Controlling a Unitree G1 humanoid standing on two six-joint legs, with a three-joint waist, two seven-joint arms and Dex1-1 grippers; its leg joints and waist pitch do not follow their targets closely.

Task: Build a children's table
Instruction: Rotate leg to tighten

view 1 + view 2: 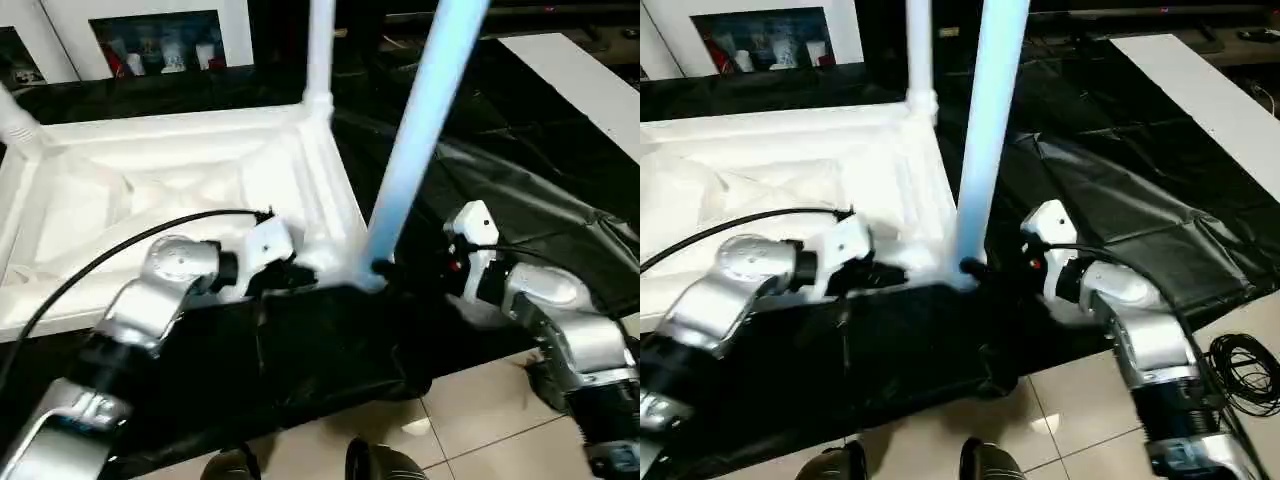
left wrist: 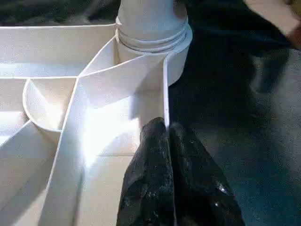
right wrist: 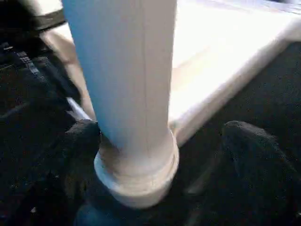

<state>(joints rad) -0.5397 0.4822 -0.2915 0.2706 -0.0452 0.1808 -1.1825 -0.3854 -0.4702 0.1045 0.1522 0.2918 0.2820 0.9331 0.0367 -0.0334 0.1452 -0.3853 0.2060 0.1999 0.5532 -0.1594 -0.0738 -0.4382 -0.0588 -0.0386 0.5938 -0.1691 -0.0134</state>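
The children's table lies upside down on a black sheet, its white top (image 1: pixel 150 190) showing the ribbed underside. Legs stand in the far right corner (image 1: pixel 320 50), the far left corner (image 1: pixel 15 125) and the near right corner (image 1: pixel 420 130). My left gripper (image 1: pixel 300 275) is shut on the top's thin rim wall (image 2: pixel 164 103), just beside the near right socket (image 2: pixel 150 33). My right gripper (image 3: pixel 164 155) is open around the foot of the near right leg (image 3: pixel 127 70). One finger (image 3: pixel 80 141) is close against the leg and the other finger (image 3: pixel 254 150) stands well off.
The black sheet (image 1: pixel 520 170) covers the work table around the children's table, with floor tiles (image 1: pixel 480 410) below its near edge. A white cabinet (image 1: pixel 150 40) stands behind, and a white board (image 1: pixel 580 70) lies at the back right. Coiled cables (image 1: pixel 1245 365) lie to the right.
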